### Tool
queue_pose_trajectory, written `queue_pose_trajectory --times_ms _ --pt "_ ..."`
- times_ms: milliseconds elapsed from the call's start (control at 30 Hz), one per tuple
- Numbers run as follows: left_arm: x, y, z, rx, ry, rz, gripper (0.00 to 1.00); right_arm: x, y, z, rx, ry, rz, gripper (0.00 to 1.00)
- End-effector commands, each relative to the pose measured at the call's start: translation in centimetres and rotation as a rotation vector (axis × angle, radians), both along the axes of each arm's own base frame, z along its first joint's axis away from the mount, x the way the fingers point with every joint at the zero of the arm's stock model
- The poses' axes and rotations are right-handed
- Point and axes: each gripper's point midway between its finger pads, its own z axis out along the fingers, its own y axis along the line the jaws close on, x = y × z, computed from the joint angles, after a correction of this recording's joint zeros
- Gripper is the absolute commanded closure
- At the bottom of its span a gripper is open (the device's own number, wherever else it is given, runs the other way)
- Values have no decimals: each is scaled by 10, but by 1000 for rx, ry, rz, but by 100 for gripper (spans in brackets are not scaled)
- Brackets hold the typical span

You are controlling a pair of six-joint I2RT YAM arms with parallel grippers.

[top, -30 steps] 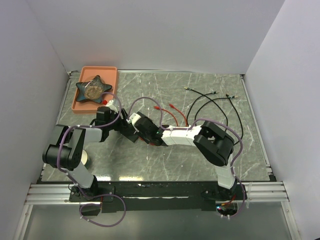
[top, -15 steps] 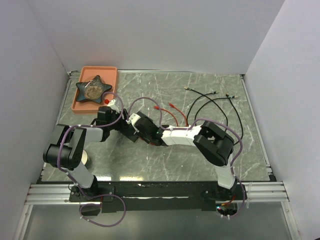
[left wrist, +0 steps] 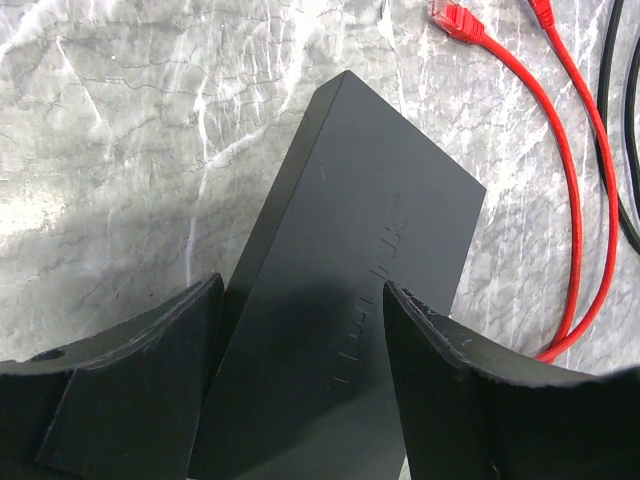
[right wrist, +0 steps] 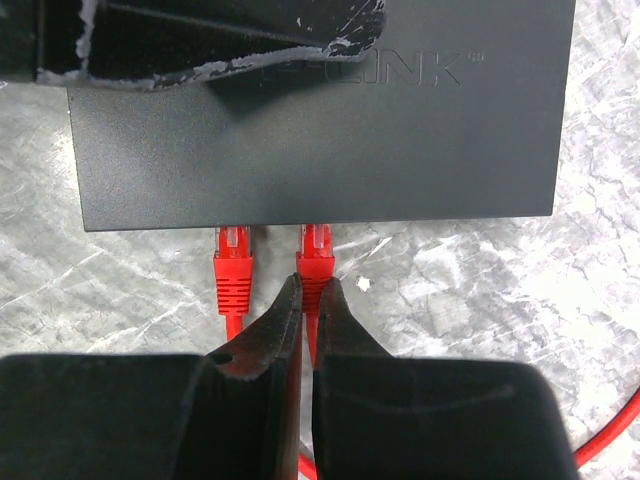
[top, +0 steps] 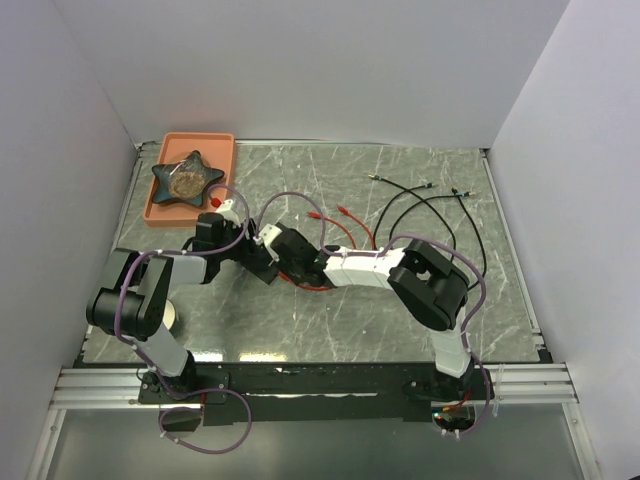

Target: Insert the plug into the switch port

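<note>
Grey marbled tabletop (top: 400, 320), mid-left: flat matte-black rectangular switch (right wrist: 320, 130) sits between the left gripper's (left wrist: 300, 330) spread fingers. Right gripper (right wrist: 308, 330), pinched shut on a red cable plug (right wrist: 316, 255), has it at the port edge; second red plug (right wrist: 232, 265) just left. Insertion axis: straight ahead of the fingers. Lid lettering partly readable: "-LINK".

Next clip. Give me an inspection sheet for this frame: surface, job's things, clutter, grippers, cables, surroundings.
Surface: grey marbled table.
Job's things: black switch lying flat; two red plugs at its port edge.
Clutter: orange tray holding a star-shaped dish.
Grippers: left gripper straddles the switch; right gripper shut on the red cable behind the right-hand plug.
Cables: loose red ends, black leads.
Surroundings: white walls.
</note>
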Motion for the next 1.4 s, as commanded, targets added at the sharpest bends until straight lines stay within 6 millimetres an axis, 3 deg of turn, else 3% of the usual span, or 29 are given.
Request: queue_pose_trajectory --times_ms 0,533,767,1033,1367 --pt "-79 -55 -10 -145 208 -273 32 24 83 86 369 -143 113 100" --pt "-98 -74 24 -176 81 -420 32 1 92 121 480 -168 304 100" --pt "-102 -81 23 -176 79 -451 32 -13 88 133 487 -178 380 100" --pt "-105 -87 23 -173 83 -468 31 -6 89 124 459 -165 348 100" --pt "-101 -74 27 -140 81 -363 26 -7 89 108 438 -99 312 100"
